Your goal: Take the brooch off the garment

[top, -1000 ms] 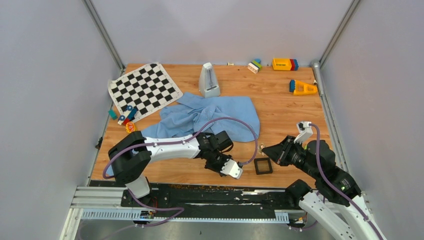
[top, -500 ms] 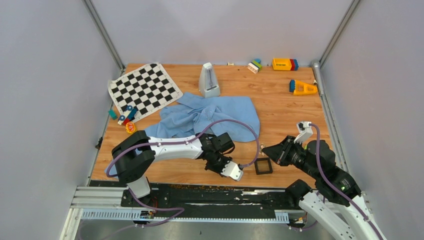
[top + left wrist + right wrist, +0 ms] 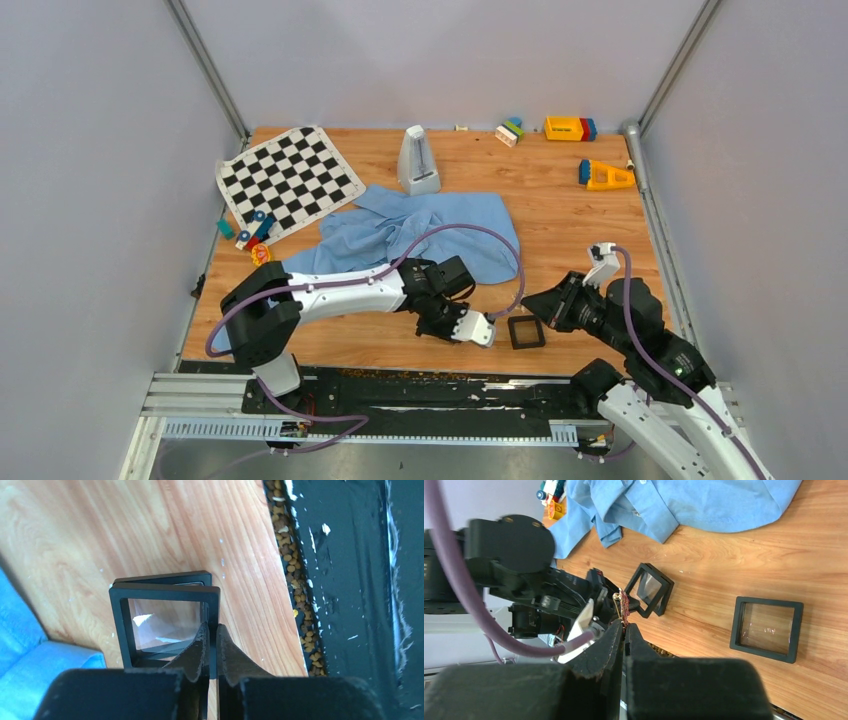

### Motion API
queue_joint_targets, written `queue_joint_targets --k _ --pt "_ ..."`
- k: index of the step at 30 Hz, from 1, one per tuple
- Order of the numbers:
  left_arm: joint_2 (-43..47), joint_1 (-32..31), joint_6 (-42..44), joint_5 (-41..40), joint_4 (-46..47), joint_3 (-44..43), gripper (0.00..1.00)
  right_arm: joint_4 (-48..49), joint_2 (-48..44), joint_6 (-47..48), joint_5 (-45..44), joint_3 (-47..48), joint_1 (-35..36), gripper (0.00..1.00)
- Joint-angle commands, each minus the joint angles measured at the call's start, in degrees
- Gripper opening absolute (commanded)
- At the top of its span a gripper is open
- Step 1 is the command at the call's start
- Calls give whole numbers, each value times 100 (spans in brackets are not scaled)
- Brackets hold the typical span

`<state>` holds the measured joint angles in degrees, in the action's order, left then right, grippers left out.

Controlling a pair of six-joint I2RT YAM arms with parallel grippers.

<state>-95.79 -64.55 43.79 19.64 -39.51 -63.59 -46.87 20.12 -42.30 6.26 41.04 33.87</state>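
You'll find the brooch [image 3: 623, 605] off the shirt: a tiny dark-red cluster on a fine gold-coloured pin, pinched upright at the very tips of the right gripper [image 3: 624, 626], raised above the wooden worktop [image 3: 570, 230], well apart from the cloth. Its finer detail is too small to make out. The garment [image 3: 420, 235] is a light blue button-up shirt lying crumpled and loosely spread across the middle of the worktop, its folds bunched toward the left side, with a couple of small white buttons showing in the right wrist view.
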Motion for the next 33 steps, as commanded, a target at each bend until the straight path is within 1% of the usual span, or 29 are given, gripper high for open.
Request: queue_joint_targets --k 1,2,3,4,5,10,11,12,14,17,19,23,24,27,28,29,30,31,32,33 --pt "246 -33 -1332 -314 -192 -433 8 270 146 -212 44 -199 6 0" --pt "258 -19 -1511 -363 -245 -473 8 287 172 -236 13 -220 6 0" --pt "290 29 -1902 -377 -256 -548 8 283 208 -260 -41 -227 4 0" --pt "298 69 -2108 -293 -296 -643 7 279 235 -289 -98 -232 6 0" --pt "311 170 -2491 -214 -322 -684 6 276 273 -313 -164 -240 1 0" --pt "289 417 -3467 472 -591 -921 3 377 378 -527 -478 -423 6 0" --pt "289 496 -3742 594 -608 -924 3 537 430 -470 -411 -543 4 0" --pt "282 609 -4007 897 -618 -930 4 722 530 -376 -272 -688 6 0" --pt "334 827 -4398 1299 -513 -868 2 953 914 -261 21 -858 6 0" --pt "581 1105 -4880 1727 115 -606 0 1219 1505 -95 220 -922 18 0" --pt "855 1354 -5188 2174 581 -337 0 1542 1696 9 276 -1013 61 0" --pt "1332 1861 -5805 2630 1363 205 0 2153 1974 332 132 -1130 338 0" --pt "1373 1991 -5981 2706 1488 281 0 2202 2081 435 -10 -1105 457 0" --pt "1458 2239 -6470 3101 2299 726 0 2265 2470 701 -587 -972 1014 0" --pt "1458 2358 -6767 3179 2727 818 0 2295 2589 744 -943 -926 1216 0" --pt "1464 2447 -6927 3290 2948 1039 0 2335 2709 783 -1169 -877 1397 0" --pt "1465 2483 -7264 3331 3438 1155 0 2346 2807 788 -1400 -811 1594 0" --pt "1460 2527 -7599 3381 3677 1375 0 2362 2899 766 -1634 -770 1753 0" --pt "1463 2536 -7764 3376 4218 1481 0 2395 2982 760 -1849 -738 1863 0" --pt "1455 2547 -8102 3357 4489 1692 0 2414 3049 732 -1963 -718 1946 0"
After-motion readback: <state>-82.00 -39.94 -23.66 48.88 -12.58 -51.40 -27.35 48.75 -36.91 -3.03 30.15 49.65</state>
